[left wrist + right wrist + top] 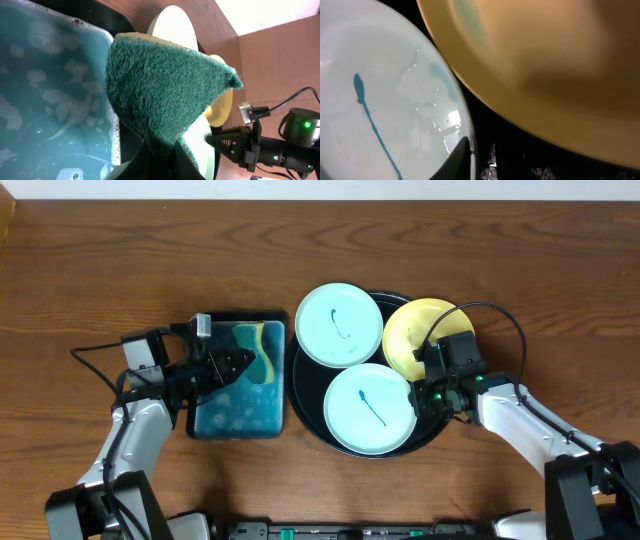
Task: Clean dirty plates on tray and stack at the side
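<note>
Plates (339, 325) on tray (305, 390); left end effector (240, 363) grips sponge (165, 85) over basin (238, 436).

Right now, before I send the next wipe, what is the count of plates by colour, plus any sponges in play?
Pale mint round plastic plates, teal-smeared: 2
Pale yellow round plastic plate: 1
Green scouring sponge with yellow backing: 1
Total: 4
</note>
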`<state>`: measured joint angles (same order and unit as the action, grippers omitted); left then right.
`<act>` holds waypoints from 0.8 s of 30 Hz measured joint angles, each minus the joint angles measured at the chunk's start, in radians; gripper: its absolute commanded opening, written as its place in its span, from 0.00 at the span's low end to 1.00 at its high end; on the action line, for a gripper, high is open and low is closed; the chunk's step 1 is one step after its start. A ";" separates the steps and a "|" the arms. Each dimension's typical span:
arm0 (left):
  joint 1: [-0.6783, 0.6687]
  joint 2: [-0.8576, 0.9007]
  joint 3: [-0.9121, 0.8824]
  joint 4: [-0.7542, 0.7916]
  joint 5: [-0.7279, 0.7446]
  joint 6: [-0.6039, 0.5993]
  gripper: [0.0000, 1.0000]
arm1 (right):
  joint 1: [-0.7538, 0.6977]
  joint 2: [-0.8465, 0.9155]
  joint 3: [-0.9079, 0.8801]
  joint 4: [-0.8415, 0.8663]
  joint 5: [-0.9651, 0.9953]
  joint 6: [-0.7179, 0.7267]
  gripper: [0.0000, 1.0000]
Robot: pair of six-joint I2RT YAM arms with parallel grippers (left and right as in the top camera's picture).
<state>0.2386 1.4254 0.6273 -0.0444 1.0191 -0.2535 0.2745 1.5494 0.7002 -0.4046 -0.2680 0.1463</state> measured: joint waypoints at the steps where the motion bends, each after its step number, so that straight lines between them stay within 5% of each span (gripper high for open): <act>1: 0.000 0.000 0.000 0.000 0.000 0.000 0.07 | 0.000 0.000 0.000 -0.002 0.000 0.001 0.26; 5: 0.000 0.000 0.000 0.000 0.000 0.000 0.07 | 0.000 0.000 0.000 -0.002 0.002 0.005 0.54; 8: 0.000 0.000 0.000 0.000 0.000 0.000 0.07 | 0.003 0.000 0.007 -0.005 -0.020 0.003 0.95; 16: 0.000 0.000 0.000 0.000 0.000 0.000 0.07 | 0.018 -0.006 0.021 -0.002 -0.046 -0.001 0.99; 19: 0.000 0.000 0.000 -0.001 0.000 0.000 0.07 | 0.018 -0.006 0.021 -0.002 -0.042 0.000 0.80; 22: 0.000 0.000 0.000 -0.001 0.000 0.000 0.08 | 0.018 -0.003 0.020 -0.015 -0.034 0.001 0.38; 24: 0.000 0.000 0.000 -0.001 0.000 0.000 0.08 | 0.018 -0.002 0.020 -0.017 -0.031 0.001 0.20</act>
<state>0.2386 1.4254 0.6273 -0.0452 1.0191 -0.2535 0.2924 1.5478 0.7204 -0.4213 -0.2989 0.1471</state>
